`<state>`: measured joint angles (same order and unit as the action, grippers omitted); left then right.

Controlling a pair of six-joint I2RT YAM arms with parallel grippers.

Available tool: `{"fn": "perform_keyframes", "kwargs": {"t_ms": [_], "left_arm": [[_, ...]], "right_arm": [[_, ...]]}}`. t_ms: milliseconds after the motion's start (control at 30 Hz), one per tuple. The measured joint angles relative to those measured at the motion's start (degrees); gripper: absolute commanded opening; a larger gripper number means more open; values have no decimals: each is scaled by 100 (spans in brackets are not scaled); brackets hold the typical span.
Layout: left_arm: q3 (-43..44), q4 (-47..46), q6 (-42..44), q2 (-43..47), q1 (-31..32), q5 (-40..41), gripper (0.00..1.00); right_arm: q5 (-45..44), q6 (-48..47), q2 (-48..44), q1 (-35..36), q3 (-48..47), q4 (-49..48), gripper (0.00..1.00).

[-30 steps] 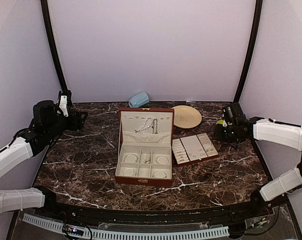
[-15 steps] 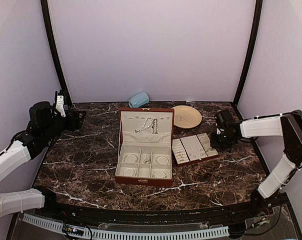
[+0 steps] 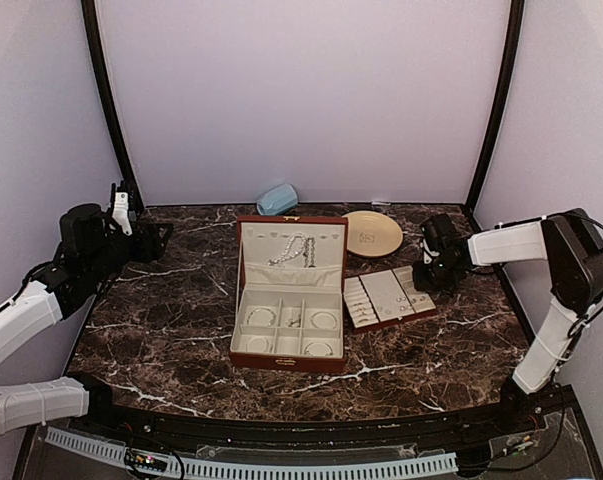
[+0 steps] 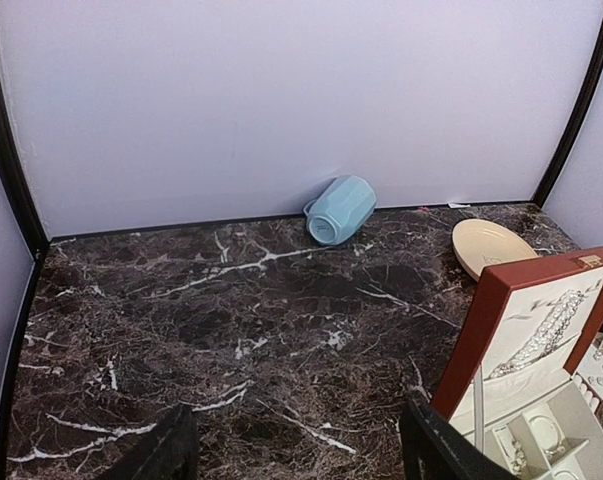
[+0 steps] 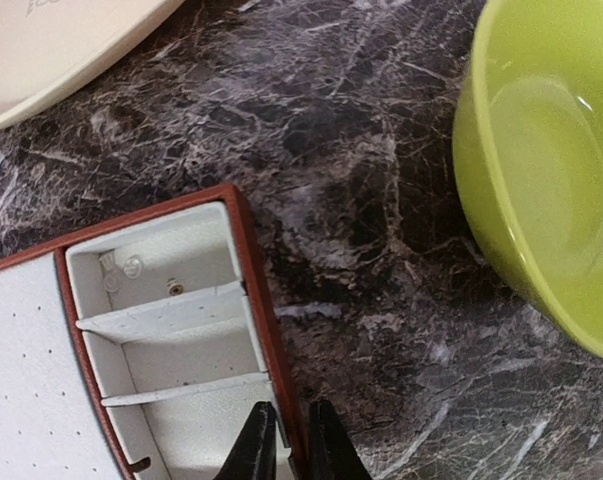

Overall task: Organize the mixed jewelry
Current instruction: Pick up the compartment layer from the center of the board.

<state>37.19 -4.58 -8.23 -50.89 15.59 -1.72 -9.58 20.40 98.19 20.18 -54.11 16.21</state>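
Our right gripper [image 5: 293, 410], jaws pinched narrow on the slotted tray's [image 5: 251, 280] right rim, sits just near-right of the tiny earrings [image 5: 121, 268].

Box [image 3: 286, 361] at table [image 3: 171, 320] centre, pearls [image 3: 292, 250] in its lid; tray [image 3: 386, 296] right of it; plate [image 3: 387, 228] behind tray; cup [image 3: 277, 199] behind box.

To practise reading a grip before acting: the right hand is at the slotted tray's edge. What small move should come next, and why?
Probably slide the slotted tray flat rather than lift it: the right hand pinches its red-brown wall, and tiny earrings lie in the end compartment.
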Motion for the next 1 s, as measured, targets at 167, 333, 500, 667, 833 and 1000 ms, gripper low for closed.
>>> {"fn": "perform_keyframes", "kwargs": {"t_ms": [167,333,500,667,833,1000], "left_arm": [[-17,0,0,-9,0,-15,72],[-17,-2,-2,-22,0,-48,72],[-17,-2,-7,-63,0,-101,72],[-20,-2,-22,-66,0,-129,72],[-52,-2,-50,-50,0,-149,72],[-103,0,-83,15,0,-149,72]], "right_arm": [[33,-181,35,-4,-55,35,3],[50,-238,35,-20,-63,59,0],[52,-203,-31,-20,-63,216,0],[31,-9,-361,-20,-63,684,0],[-13,256,-907,-20,-61,1305,0],[-52,533,-1416,-20,-63,1978,0]]}}
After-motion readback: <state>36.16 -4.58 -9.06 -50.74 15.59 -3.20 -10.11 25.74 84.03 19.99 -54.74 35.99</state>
